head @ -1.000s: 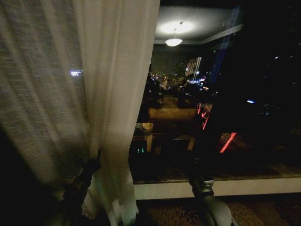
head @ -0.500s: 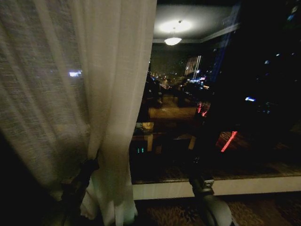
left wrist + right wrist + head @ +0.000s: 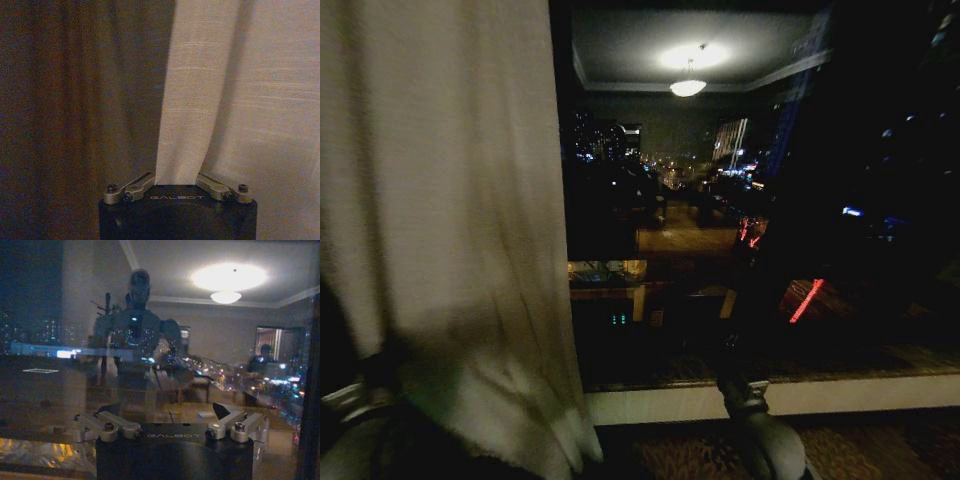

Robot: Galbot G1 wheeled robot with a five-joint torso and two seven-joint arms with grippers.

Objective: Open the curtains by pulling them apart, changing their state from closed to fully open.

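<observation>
The left gripper (image 3: pixel 177 181), at lower left, is clenched on a vertical fold of the curtains (image 3: pixel 450 230), which hang left of the dark window (image 3: pixel 740 230), while the right gripper (image 3: pixel 170 420) stays released.
</observation>
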